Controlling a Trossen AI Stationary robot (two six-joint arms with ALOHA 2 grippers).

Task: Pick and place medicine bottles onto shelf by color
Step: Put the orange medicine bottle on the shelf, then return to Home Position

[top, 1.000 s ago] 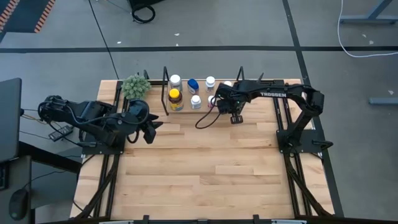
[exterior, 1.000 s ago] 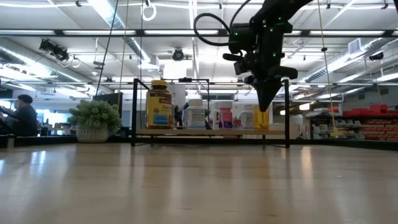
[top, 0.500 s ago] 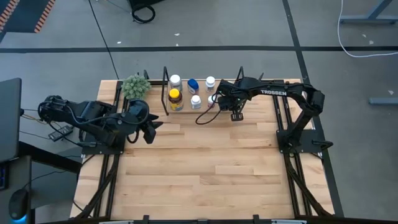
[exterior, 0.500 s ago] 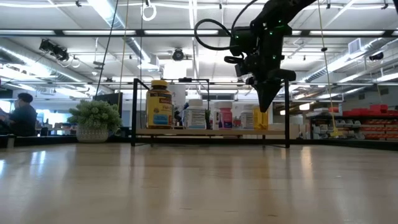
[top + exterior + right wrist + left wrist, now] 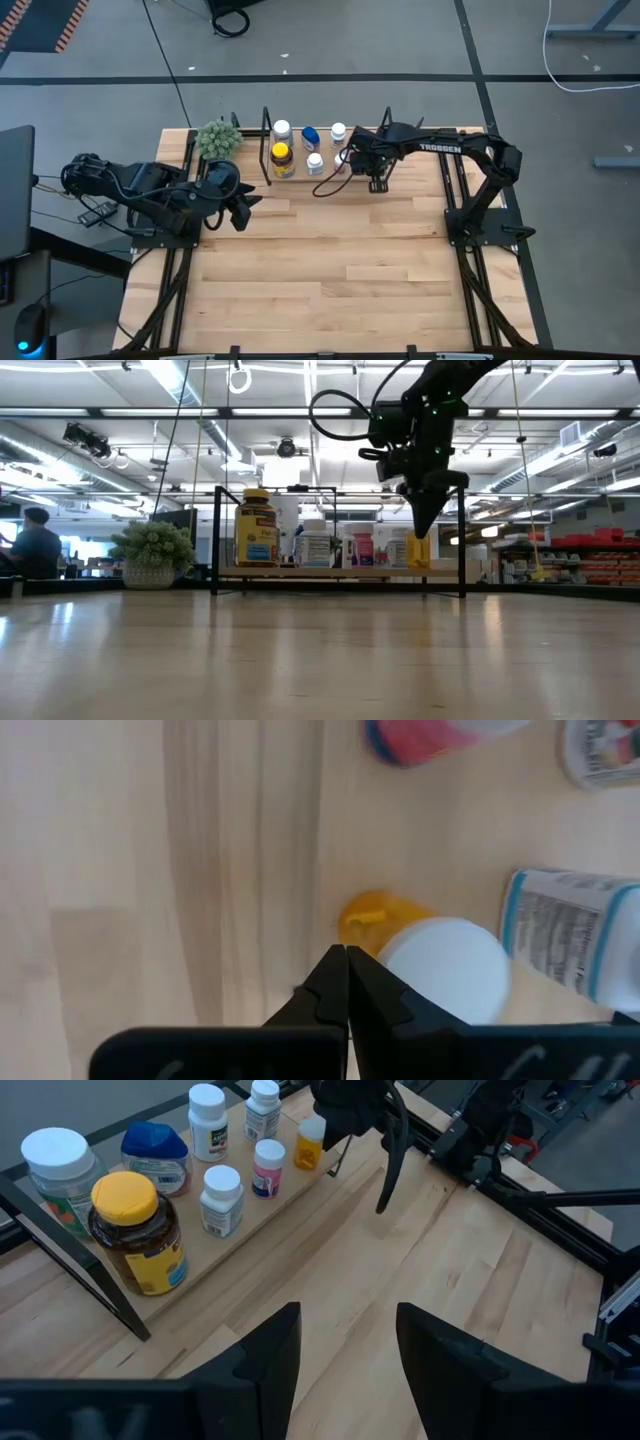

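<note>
The shelf (image 5: 300, 176) stands at the table's far edge with the medicine bottles upright on it: an amber one with a yellow cap (image 5: 135, 1230), a blue one (image 5: 155, 1150), a large white one (image 5: 58, 1158), several small white ones (image 5: 220, 1200), and a small orange one with a white cap (image 5: 440, 968) at the right end. My right gripper (image 5: 424, 530) hangs shut, pointing down, just above and in front of the orange bottle (image 5: 420, 550), touching nothing. My left gripper (image 5: 345, 1315) waits open above the table's left side, with nothing between its fingers.
A green fuzzy plant ball (image 5: 218, 138) sits left of the shelf's black wire upright (image 5: 216, 540). A dark cable (image 5: 330, 188) loops from the right arm over the shelf's front edge. Bare wooden tabletop (image 5: 340, 270) stretches toward the near edge.
</note>
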